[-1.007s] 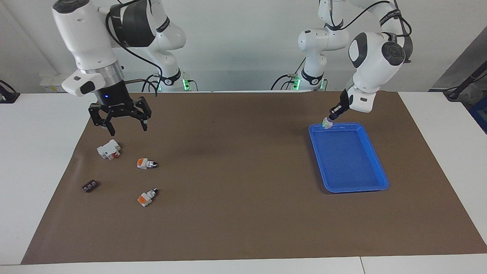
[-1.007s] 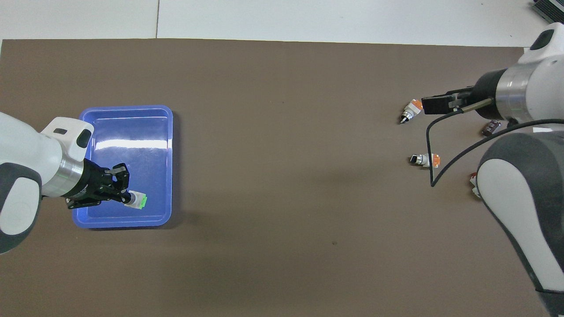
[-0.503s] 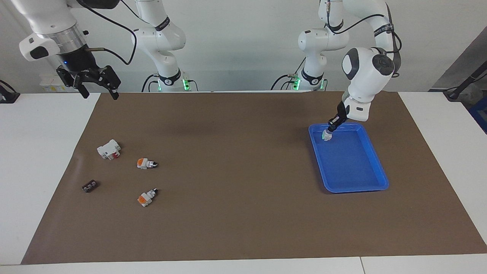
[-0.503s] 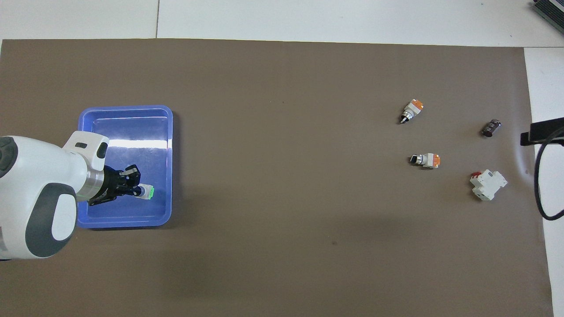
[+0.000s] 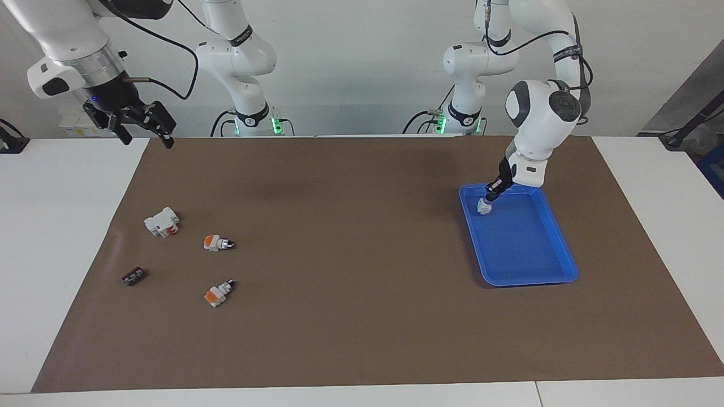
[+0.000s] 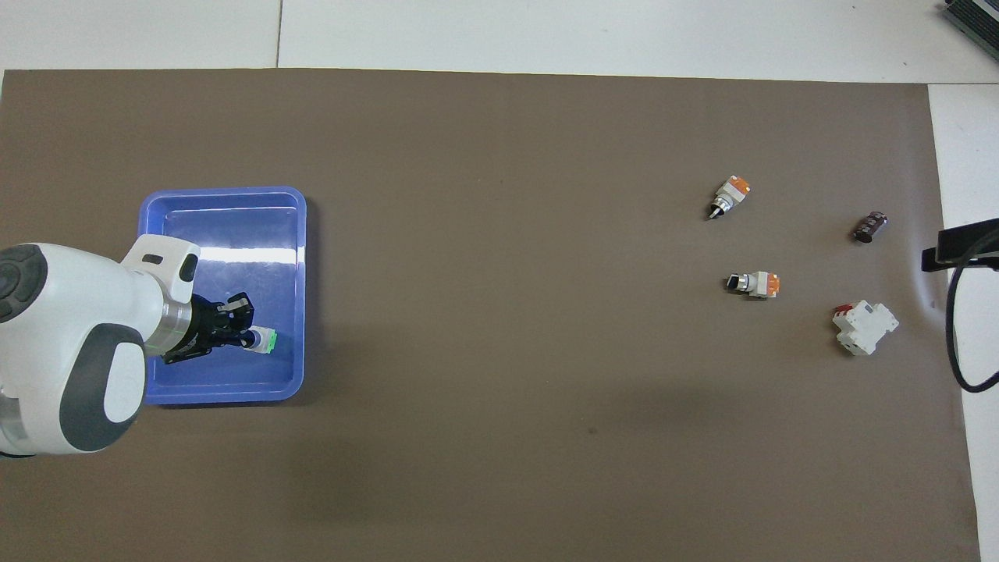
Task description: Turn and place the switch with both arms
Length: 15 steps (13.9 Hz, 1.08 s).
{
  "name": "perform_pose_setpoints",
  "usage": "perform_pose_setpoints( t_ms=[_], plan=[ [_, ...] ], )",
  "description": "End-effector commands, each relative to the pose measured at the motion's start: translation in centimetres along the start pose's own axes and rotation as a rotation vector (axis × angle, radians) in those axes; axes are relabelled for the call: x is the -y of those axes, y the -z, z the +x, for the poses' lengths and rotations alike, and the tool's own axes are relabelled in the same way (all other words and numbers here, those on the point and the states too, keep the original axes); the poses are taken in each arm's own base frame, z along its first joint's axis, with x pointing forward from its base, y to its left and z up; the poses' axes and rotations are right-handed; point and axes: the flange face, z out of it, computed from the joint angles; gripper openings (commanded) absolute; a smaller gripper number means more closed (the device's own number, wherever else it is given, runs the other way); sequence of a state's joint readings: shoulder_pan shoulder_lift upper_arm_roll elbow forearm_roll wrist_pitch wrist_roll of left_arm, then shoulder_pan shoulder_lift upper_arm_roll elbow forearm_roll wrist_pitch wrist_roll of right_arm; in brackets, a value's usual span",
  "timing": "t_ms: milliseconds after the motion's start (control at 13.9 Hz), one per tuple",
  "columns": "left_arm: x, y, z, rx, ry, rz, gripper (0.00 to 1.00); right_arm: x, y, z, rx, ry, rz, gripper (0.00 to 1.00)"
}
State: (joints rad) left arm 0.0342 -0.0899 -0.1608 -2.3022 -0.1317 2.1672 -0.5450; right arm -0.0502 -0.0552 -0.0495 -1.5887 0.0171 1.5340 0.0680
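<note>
The switch (image 5: 484, 207) (image 6: 264, 341), white with a green block, is down inside the blue tray (image 5: 554, 270) (image 6: 226, 200), at the tray's end nearer the robots. My left gripper (image 5: 490, 196) (image 6: 248, 339) is shut on its knob end, the green block pointing down and away from the arm. My right gripper (image 5: 144, 133) hangs open and empty high over the mat's edge at the right arm's end, about midway along it. Only a black edge of that gripper (image 6: 960, 242) shows in the overhead view.
Two orange-block switches (image 5: 216, 243) (image 5: 218, 293), a white breaker with a red mark (image 5: 162, 221) and a small dark part (image 5: 133, 276) lie on the brown mat (image 5: 350, 271) toward the right arm's end.
The left gripper has lowered the switch into the tray. The right gripper rose from over the small parts and drew back toward the mat's edge.
</note>
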Motion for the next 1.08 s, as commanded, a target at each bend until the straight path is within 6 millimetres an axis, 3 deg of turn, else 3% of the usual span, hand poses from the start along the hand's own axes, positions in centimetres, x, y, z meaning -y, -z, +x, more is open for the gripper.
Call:
perform_pose_setpoints(
  t_ms=[0, 144, 288, 503, 791, 1007],
  plan=[
    [0.8, 0.1, 0.1, -0.028, -0.012, 0.005, 0.53, 0.9, 0.7, -0.3, 0.014, 0.006, -0.048, 1.00],
    [0.4, 1.4, 0.6, -0.048, -0.068, -0.005, 0.77, 1.7, 0.6, -0.6, 0.009, -0.032, -0.049, 1.00],
    [0.3, 4.2, 0.7, -0.088, -0.235, -0.017, 0.99, 2.2, 0.5, -0.9, 0.011, -0.028, -0.047, 1.00],
    [0.9, 9.4, 1.2, -0.158, -0.416, -0.029, 0.99, 1.4, 0.7, -0.6, -0.005, -0.027, -0.044, 1.00],
    [-1.2, 16.6, 2.8, -0.186, -0.541, -0.041, 1.00, 2.0, 0.6, -0.7, -0.002, -0.015, -0.044, 1.00],
    [-2.9, 23.2, 3.9, -0.211, -0.573, -0.047, 1.00, 2.6, 1.3, -0.9, 0.023, 0.023, -0.052, 1.00]
  ],
)
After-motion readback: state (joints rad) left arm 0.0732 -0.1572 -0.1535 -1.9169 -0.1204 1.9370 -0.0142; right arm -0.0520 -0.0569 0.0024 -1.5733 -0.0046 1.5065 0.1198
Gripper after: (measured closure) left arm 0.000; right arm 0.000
